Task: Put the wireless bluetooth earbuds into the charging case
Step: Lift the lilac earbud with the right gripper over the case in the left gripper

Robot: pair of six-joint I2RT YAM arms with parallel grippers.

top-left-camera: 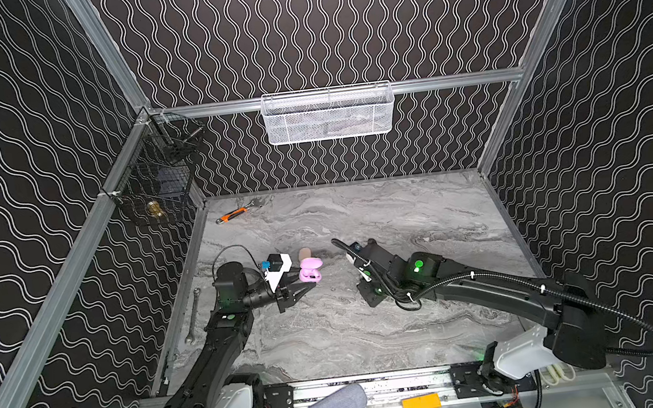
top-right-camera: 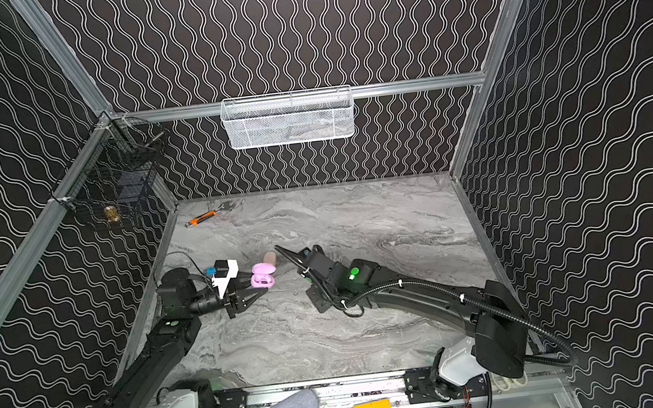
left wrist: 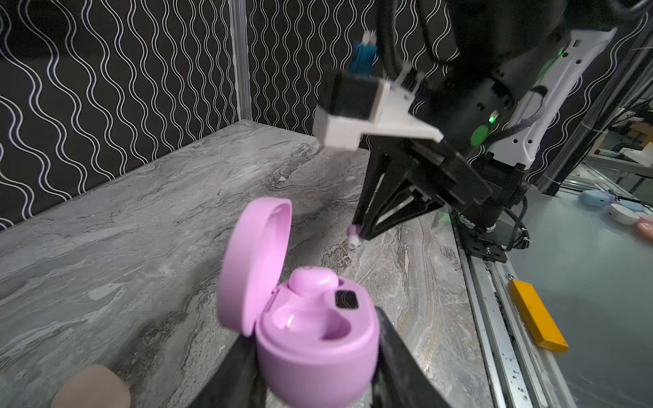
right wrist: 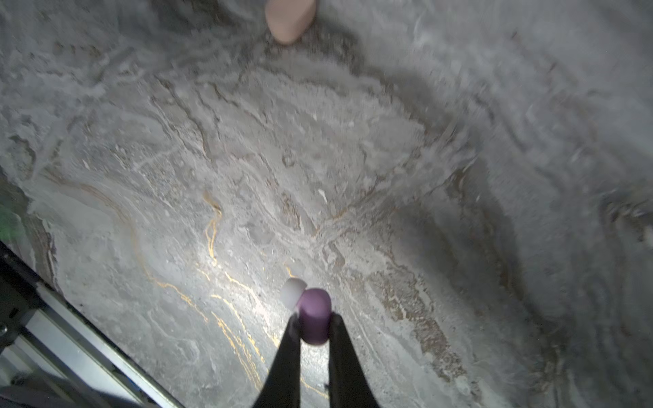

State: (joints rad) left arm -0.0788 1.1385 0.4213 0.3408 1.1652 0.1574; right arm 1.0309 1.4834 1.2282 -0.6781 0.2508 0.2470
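Open case (left wrist: 318, 348): left of centre
One earbud (left wrist: 312, 281): inside it
Other earbud (right wrist: 313, 316): to its right
Closed case (top-left-camera: 305, 253): behind it

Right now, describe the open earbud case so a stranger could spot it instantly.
On the grey marbled tabletop, find the left pincer. It grips the lilac-pink pebble-shaped plastic case, lid flipped up with one small lilac-pink bud seated inside, unlike the tan rounded pebble-shaped item just behind it, which shows no raised lid.

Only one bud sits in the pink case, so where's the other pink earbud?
The pink earbud is pinched in the right gripper, low over the marble table, just right of the open pink case in both top views.
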